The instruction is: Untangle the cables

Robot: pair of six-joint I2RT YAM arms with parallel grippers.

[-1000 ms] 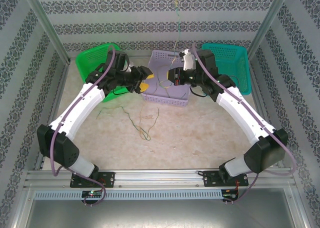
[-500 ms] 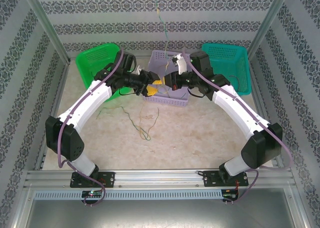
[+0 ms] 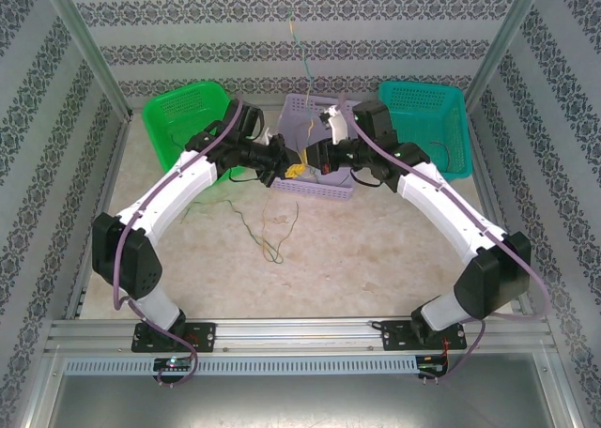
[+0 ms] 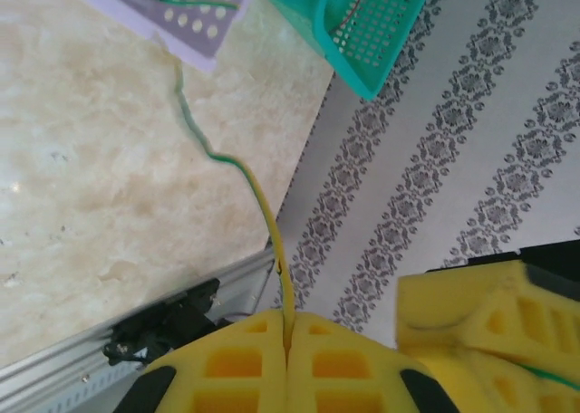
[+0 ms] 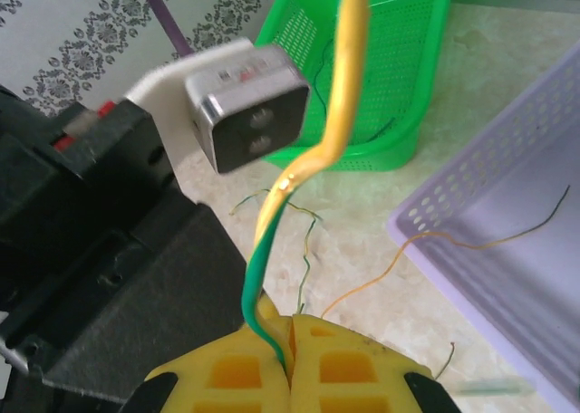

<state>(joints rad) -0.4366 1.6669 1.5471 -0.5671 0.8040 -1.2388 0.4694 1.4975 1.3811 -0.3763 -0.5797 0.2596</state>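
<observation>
Top external view: the left hand (image 3: 293,170) and the right hand (image 3: 315,159) meet tip to tip above the purple basket (image 3: 310,192), which sits at the middle of the surface's far edge. A green basket (image 3: 178,109) stands toward the far left corner and a teal basket (image 3: 427,104) toward the far right corner. From between the two hands a green-and-yellow cable (image 3: 304,67) rises in front of the back wall. The loose cables (image 3: 269,231), thin green and yellowish strands, lie tangled in the middle of the surface (image 3: 376,240), well apart from both hands.

Left wrist view: the left hand's yellow pads (image 4: 227,368) are pressed together with a cable pinched in the seam. The strand leaves the pads yellow, turns green and wavers away to a corner of the purple basket. Another green strand lies inside that basket.

Right wrist view: the right hand's pads (image 5: 344,368) are likewise closed on a cable, green at the seam and yellow higher up, bending upward out of frame. Whether both hands pinch one and the same strand I cannot tell. A thin orange cable (image 5: 453,245) lies in the purple basket and passes its rim.
</observation>
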